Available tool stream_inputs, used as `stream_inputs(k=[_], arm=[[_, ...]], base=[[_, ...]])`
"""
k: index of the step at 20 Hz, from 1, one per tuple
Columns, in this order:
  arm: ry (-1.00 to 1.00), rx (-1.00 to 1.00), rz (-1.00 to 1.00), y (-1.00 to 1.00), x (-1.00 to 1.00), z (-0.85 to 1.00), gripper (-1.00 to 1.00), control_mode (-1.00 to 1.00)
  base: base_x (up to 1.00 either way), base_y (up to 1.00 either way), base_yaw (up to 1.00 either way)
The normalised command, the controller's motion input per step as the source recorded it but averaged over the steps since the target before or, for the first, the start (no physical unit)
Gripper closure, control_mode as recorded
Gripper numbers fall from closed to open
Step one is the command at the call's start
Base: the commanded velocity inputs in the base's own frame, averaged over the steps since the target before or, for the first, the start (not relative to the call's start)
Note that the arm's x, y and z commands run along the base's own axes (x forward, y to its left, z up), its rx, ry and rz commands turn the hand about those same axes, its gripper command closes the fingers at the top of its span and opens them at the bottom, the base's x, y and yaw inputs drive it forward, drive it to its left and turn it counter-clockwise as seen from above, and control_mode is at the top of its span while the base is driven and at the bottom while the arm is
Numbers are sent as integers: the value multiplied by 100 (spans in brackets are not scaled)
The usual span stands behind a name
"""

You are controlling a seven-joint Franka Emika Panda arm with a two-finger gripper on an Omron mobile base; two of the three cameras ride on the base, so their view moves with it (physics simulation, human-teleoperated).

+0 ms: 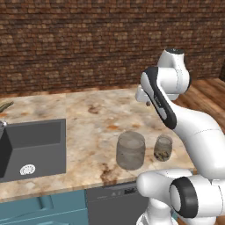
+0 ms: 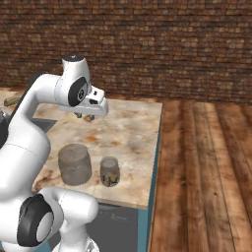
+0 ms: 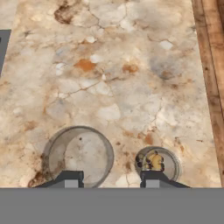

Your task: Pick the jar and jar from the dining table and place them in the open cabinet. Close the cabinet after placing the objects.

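We're seeing both jars sitting upright on the dining table [image 1: 88, 110] near its front edge: the wide jar [image 1: 130, 150] left, the small jar [image 1: 163, 148] just beside it on the right, apart. The sink basin [image 1: 33, 147] is lying well off to their left.

I'm looking straight down on the marbled dining table [image 3: 127, 78]: wide grey jar [image 3: 78, 155] left, small clear jar [image 3: 156, 162] right, apart; its contents look brownish-yellow.
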Motion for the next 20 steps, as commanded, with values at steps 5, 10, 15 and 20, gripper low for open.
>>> stream_inputs(k=[5, 10, 15, 20], arm=[[0, 0, 0, 10, -2, 0, -100, -100], [0, -3, 0, 33, 0, -2, -100, -100], [6, -1, 0, 33, -2, -4, -100, -100], [8, -1, 0, 29, -2, -20, -100, -100]], base=[[0, 0, 0], [0, 0, 0], [0, 0, 0], [0, 0, 0]])
